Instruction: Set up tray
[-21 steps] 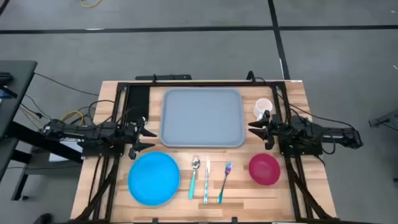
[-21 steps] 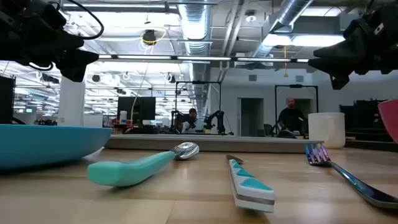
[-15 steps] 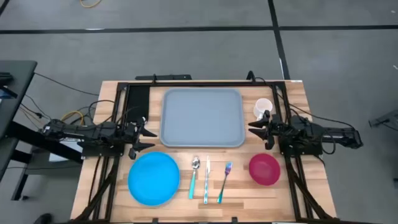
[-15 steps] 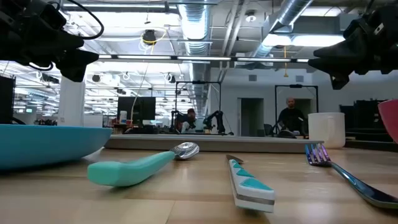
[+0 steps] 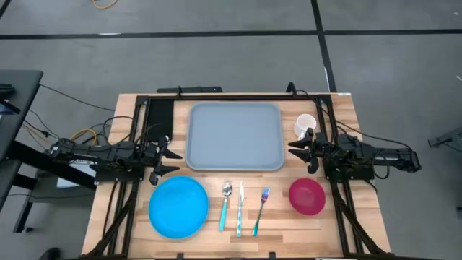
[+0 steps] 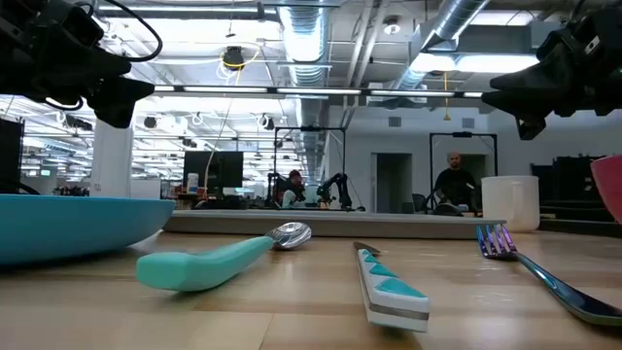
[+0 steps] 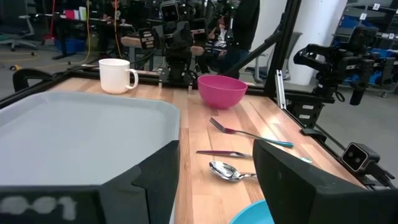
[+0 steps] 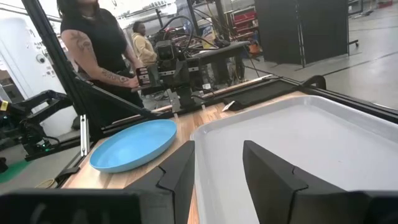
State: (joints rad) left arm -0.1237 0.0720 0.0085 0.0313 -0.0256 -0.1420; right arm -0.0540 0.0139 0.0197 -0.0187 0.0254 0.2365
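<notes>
The grey-blue tray [image 5: 234, 136] lies flat at the far middle of the wooden table [image 5: 346, 108], with no writing legible on it or on the blue plate [image 5: 178, 206], pink bowl [image 5: 307, 196] or white mug [image 5: 305, 125]. The left gripper [image 5: 167, 159] hovers just off the tray's left edge, fingers apart and empty. The right gripper [image 5: 297, 147] hovers off its right edge, fingers likewise apart and empty.
</notes>
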